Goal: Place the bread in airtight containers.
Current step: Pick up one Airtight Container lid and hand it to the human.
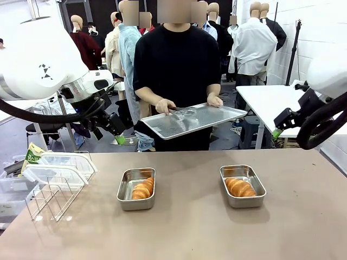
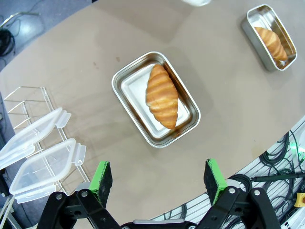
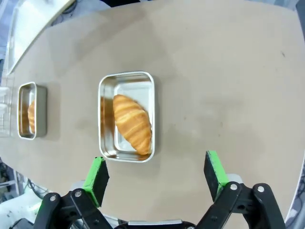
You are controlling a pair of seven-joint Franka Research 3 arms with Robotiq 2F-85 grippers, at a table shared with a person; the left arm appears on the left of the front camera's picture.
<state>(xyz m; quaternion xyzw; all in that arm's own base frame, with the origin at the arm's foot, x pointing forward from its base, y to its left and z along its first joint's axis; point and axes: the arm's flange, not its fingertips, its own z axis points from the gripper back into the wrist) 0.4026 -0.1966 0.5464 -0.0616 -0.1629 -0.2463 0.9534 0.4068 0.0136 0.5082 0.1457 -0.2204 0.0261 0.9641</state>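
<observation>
One table [image 1: 190, 233] carries it all. Person holds tray [image 1: 217, 115] over the far side: could cross a reaching arm. Left hand [image 2: 159, 174] and right hand [image 3: 155, 171] hover high, jaws apart, empty. Rack [image 1: 49, 197] bears two loose lids [image 2: 43, 162]; a pinch may drag both. Left tub [image 1: 129, 181] and right tub [image 1: 242, 173] each hold one croissant [image 1: 143, 189]; the left one leans on the wall and may block sealing.
</observation>
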